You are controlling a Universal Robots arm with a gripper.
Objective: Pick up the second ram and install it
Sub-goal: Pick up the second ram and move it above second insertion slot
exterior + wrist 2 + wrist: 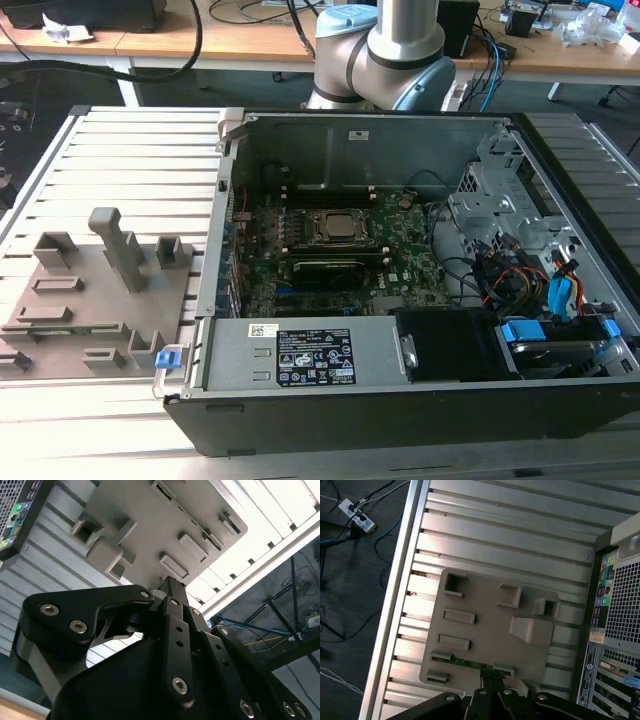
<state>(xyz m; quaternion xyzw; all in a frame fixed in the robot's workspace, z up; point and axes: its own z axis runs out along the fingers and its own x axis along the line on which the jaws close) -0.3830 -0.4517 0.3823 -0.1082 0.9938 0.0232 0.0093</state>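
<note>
Above the fixture (485, 625) on the counter (510, 535): my end effector (492, 680), drawn narrow, empty. The ram (465, 663): green stick in a slot at the fixture's edge, beneath me. Handling, I judge: widen first, centre across its thin faces, descend square.

Open above fixture plate (100, 300); crowded mid-plate by tall post (118, 250) and low blocks (172, 252); hemmed on exterior view's right by case wall (218, 250).
</note>
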